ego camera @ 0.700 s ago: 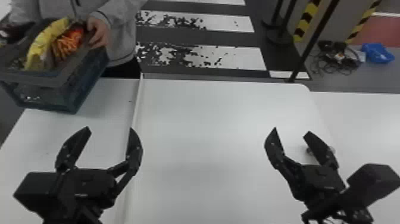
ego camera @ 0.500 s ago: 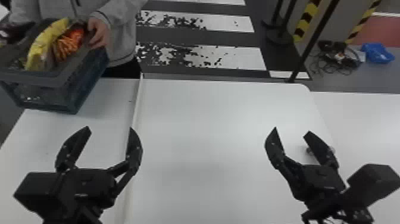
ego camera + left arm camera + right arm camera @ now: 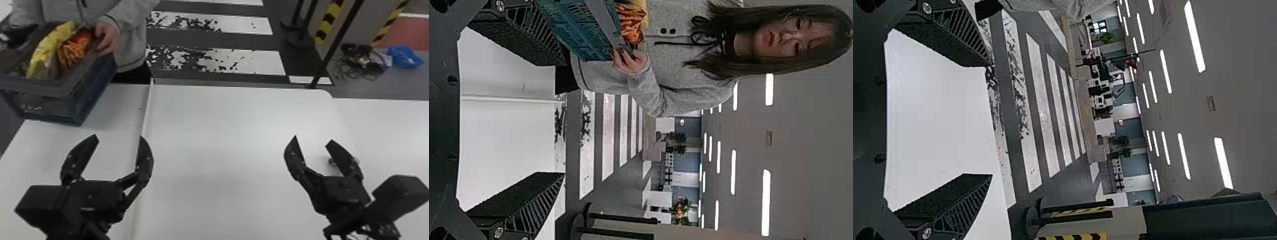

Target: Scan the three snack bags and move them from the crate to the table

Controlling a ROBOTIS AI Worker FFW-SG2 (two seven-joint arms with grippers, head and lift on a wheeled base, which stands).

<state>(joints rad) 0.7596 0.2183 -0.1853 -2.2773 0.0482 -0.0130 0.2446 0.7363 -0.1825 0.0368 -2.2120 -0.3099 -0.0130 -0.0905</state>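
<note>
The blue crate is at the far left of the white bench, a person's hand on its rim. Inside, a yellow snack bag leans beside an orange one. The left tool and right tool are above the bench, both open and empty.

- Crate: blue-green walls, grey rim.
- First snack bag: yellow.
- Second snack bag: red, orange stick pattern.
- Desk: white.
- Floor beyond desk's far edge: dark grey, white stripes, black flecks.
- Sleeve: grey.
- Warning strip: yellow and black diagonal bands.
</note>
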